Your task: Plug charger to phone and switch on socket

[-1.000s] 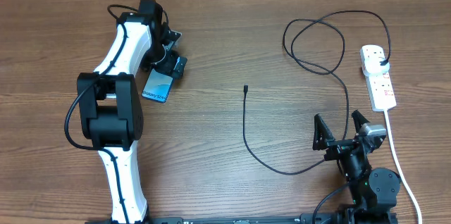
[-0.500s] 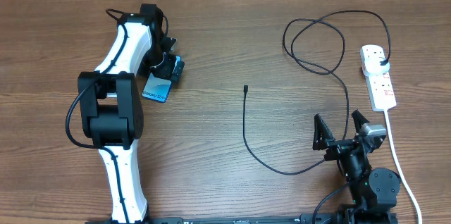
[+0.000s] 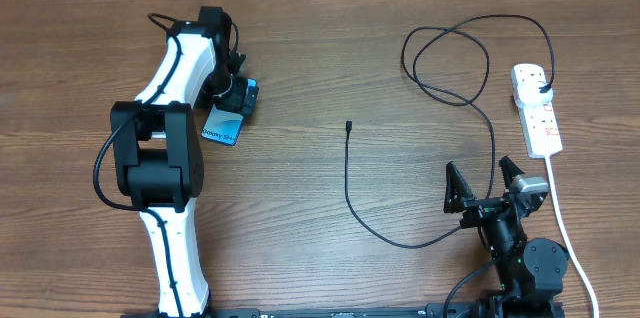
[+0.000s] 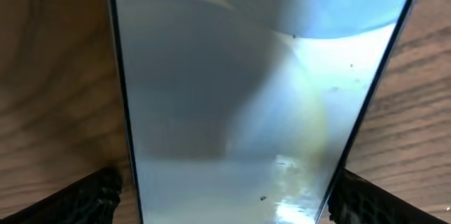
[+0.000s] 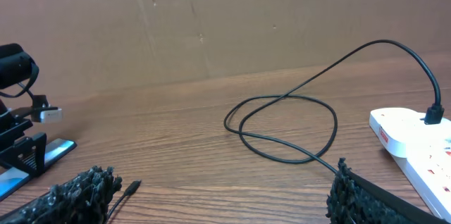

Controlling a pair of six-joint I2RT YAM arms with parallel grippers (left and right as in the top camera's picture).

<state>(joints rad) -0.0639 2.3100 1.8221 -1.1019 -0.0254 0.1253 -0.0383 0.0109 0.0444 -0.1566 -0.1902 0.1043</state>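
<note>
Phone (image 3: 224, 123): slim handset, light blue screen up, flat on the wooden table (image 3: 300, 258). It lies directly under the left claw (image 3: 238, 93), between its fingers. Dark lettering at the screen's near end appears to read "Galaxy S24", though it is small in the overhead view.

Left claw: jaws spread about as wide as they go, with one finger just outside each long edge of the phone in the wrist view. No clamp is evident.

Charger (image 3: 347, 183): thin black cable. Its connector tip (image 3: 349, 126) lies loose on the table, well right of the left claw and ahead-left of the right claw (image 3: 483, 186), touching neither. The cable curves in beneath the right claw, loops beyond it and ends at a black plug (image 3: 541, 86) seated in the socket (image 3: 538, 113).

Right claw: jaws fully apart, holding nothing.

Socket: white power strip, ahead-right of the right claw and apart from it. The red markings are too small to read. A thick white cord (image 3: 565, 228) trails past the claw's right side.

Step in hand, as judged: securing the phone. The connector is not yet joined to it, and the switch position cannot be told.

Next move calls for the left claw to close squarely on the phone's edges. The right claw would then pinch the cable just behind the tip and line it up with the port.
</note>
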